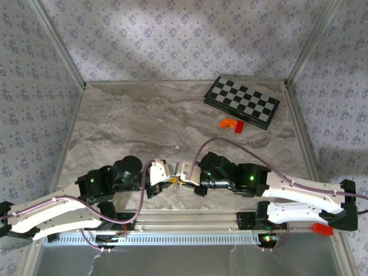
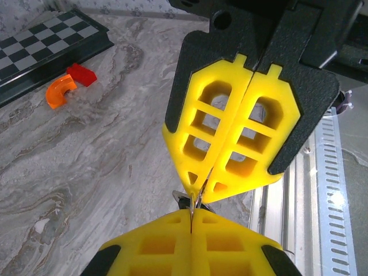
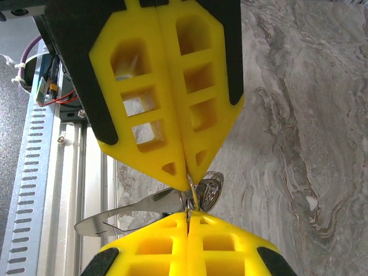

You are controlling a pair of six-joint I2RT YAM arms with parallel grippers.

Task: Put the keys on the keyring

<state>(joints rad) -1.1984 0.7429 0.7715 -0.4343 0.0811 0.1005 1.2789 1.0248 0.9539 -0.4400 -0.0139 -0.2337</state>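
Down at the near edge, just past the slotted metal rail [image 1: 172, 237], the two arms meet nose to nose above the marbled table [image 1: 144, 121]. The left gripper [image 1: 170, 179] and the right gripper [image 1: 184, 179] each have their yellow fingers pressed fully together, tip against tip. Both pinch the same thin bright wire, which runs from one pair of tips straight into the other.

From the right wrist, that wire belongs to the keyring [image 3: 144, 206]. Its silvery loop juts sideways from the pinch point and hangs clear above the table. The key [image 3: 210, 192], small, shiny and oval, dangles just on the other side of the tips. It touches the wire there, though I cannot tell whether it is threaded on.

Well beyond, towards the far right corner, an orange curved piece [image 1: 227, 122] lies touching a small red block [image 1: 239, 127]. Just behind them sits a folded chessboard [image 1: 241, 102].
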